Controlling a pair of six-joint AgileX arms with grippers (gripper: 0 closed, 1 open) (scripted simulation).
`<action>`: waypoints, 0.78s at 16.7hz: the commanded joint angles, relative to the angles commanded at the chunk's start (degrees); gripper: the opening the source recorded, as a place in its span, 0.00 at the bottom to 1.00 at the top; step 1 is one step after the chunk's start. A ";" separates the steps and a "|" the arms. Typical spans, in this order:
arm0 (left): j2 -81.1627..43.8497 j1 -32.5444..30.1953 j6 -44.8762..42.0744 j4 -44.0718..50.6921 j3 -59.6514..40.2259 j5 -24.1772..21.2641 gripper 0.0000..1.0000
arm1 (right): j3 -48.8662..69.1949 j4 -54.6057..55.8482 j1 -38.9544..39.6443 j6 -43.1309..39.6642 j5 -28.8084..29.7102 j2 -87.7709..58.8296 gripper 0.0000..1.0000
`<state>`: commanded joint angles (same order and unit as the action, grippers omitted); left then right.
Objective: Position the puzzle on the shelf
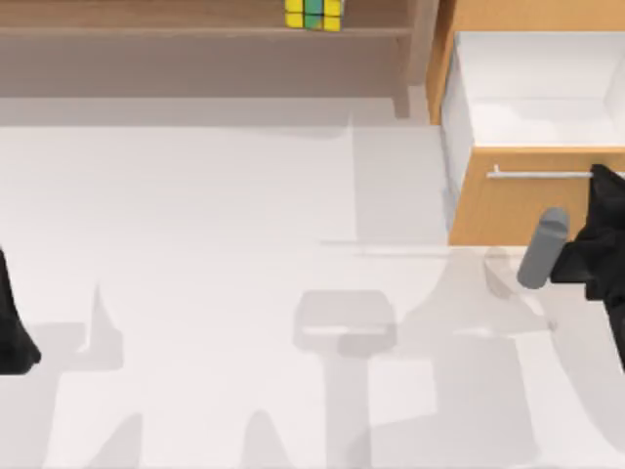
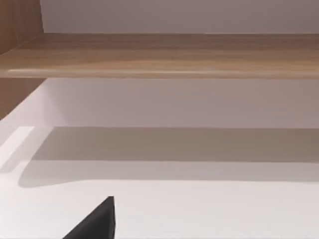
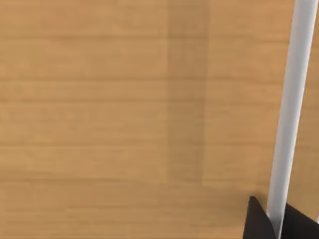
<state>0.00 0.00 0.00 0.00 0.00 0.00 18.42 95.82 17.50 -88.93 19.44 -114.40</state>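
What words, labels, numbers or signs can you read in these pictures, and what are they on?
None. The puzzle on the shelf shows plain yellow, green and blue squares. The drawer front, its silver handle and the table carry no print.

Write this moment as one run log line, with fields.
puzzle: on shelf board | drawer: open | right gripper: at drawer handle | left arm: table's left edge

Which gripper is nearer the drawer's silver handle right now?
Right. The right gripper is at the silver handle on the open drawer's front, its fingers on either side of the bar. The left arm sits parked at the table's far left edge.
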 joint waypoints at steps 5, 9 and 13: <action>0.00 0.00 0.00 0.00 0.00 0.00 1.00 | 6.53 -4.60 -1.92 -0.07 -1.79 -2.10 0.00; 0.00 0.00 0.00 0.00 0.00 0.00 1.00 | 12.18 -8.65 -3.44 -0.08 -3.49 -3.98 0.00; 0.00 0.00 0.00 0.00 0.00 0.00 1.00 | 13.47 -9.52 -3.78 -0.08 -3.86 -4.37 0.00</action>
<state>0.00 0.00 0.00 0.00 0.00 0.00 31.89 86.31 13.72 -89.02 15.57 -118.77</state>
